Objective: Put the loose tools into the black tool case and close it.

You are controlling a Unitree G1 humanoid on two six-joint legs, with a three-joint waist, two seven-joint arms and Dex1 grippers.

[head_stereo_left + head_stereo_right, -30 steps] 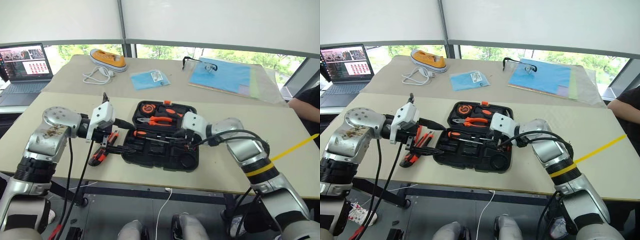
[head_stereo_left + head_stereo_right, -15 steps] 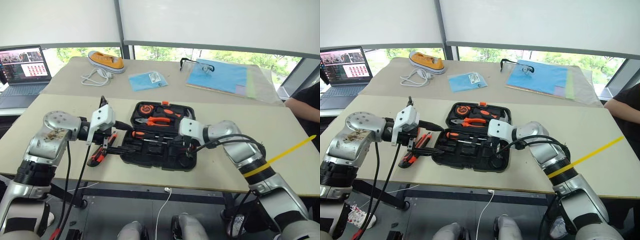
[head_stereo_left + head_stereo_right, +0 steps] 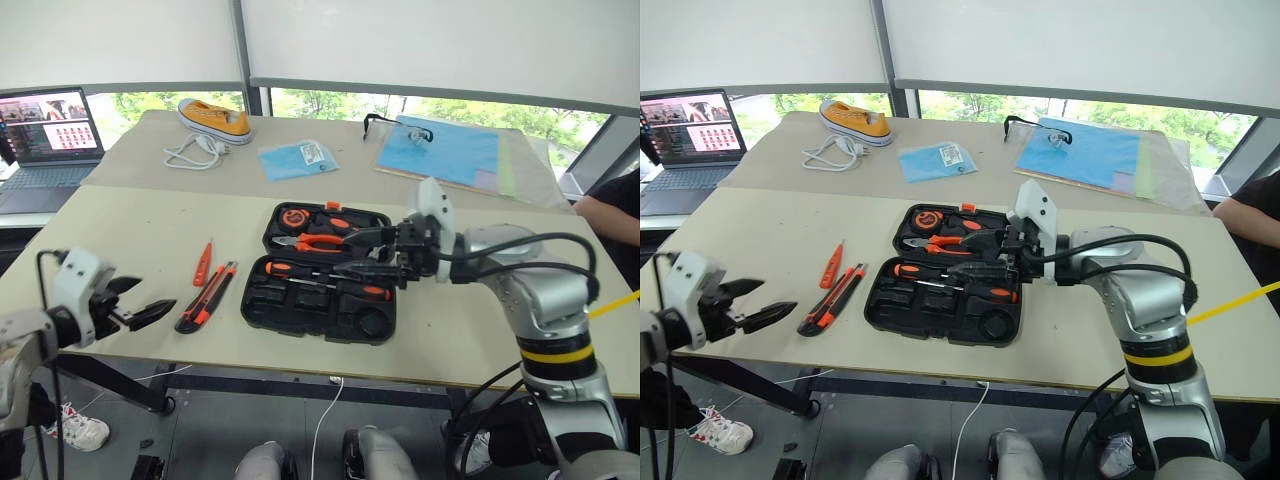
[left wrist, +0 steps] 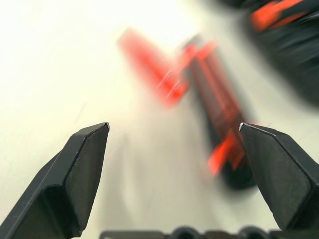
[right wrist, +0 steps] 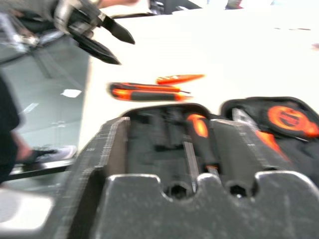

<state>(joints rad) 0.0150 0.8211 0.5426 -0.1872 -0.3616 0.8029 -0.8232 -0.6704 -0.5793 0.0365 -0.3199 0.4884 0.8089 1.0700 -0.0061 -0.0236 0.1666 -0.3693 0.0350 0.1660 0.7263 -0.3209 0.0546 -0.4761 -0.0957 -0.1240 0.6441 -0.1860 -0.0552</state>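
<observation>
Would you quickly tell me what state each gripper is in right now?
Left gripper: open, holding nothing, over the table's near-left part.
Right gripper: open, empty, above the black tool case.

Two head cameras look down over the table [image 3: 120, 210]. Wrist cameras look close along their fingers; all see the black tool case [image 3: 320, 300].

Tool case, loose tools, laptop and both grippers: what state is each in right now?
Black tool case: open, flat on the table.
Utility knife: outside the case, on the table.
Small orange screwdriver: outside, beside the knife.
Laptop: open, screen lit.
Left gripper: open, empty.
Right gripper: open, empty, over the case.
</observation>
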